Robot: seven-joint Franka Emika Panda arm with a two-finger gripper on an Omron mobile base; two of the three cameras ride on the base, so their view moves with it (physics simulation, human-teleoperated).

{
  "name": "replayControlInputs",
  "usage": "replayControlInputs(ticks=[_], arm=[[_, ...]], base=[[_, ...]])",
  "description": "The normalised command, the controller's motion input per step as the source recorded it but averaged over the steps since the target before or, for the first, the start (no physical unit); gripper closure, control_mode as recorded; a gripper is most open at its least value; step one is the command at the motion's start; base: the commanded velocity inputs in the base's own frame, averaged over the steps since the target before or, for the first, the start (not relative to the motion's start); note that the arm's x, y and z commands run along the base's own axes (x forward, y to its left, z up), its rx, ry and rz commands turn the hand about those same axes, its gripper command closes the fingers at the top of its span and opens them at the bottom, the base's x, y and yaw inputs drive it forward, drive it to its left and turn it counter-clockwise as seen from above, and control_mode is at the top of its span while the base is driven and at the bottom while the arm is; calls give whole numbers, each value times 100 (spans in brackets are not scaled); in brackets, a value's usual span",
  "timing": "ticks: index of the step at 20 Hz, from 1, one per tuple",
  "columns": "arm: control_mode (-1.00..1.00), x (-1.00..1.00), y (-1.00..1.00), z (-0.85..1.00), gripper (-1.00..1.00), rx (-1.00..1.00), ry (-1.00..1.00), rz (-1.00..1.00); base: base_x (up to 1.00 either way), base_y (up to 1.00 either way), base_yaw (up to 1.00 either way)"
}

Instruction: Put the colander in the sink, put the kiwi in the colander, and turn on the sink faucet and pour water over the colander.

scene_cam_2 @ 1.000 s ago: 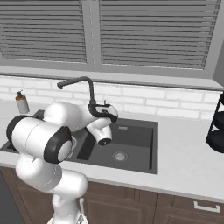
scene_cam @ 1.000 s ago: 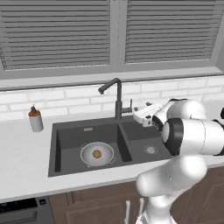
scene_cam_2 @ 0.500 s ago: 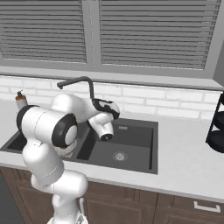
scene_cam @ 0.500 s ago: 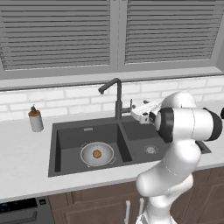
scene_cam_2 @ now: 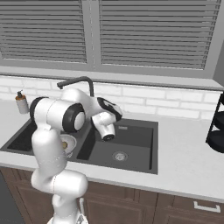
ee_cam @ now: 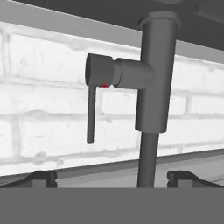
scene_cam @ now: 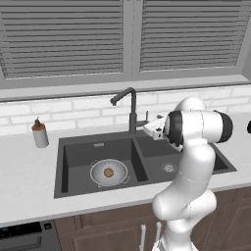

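The white-grey colander lies in the left basin of the dark double sink, with the brown kiwi in its middle. The black gooseneck sink faucet stands behind the divider, spout hooked to the left. No water shows at the spout. My gripper hovers just right of the faucet's base, open and empty. In the hand view the faucet stem and its side lever, hanging down, are close ahead, and my gripper has a fingertip on either side at the bottom.
A grey soap dispenser stands on the counter left of the sink. A black rack sits at the far right of the counter. A white brick wall and a window sill rise right behind the faucet.
The hand has crept a little left toward the faucet while the arm's elbow swung upright. The jaws have stayed open. Colander and kiwi have not moved.
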Motion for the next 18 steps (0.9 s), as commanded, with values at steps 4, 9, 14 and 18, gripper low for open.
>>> replayControlInputs(ticks=[4, 9, 14, 18], arm=[[-100, 42, 0, -20, -100, 0, 0, 0], [-100, 44, 0, -7, -100, 0, 0, 0], [-100, 48, 0, -1, -100, 0, 0, 0], [-100, 49, 0, -9, -100, 0, 0, 0]], base=[[0, 0, 0], [0, 0, 0], [0, 0, 0], [0, 0, 0]])
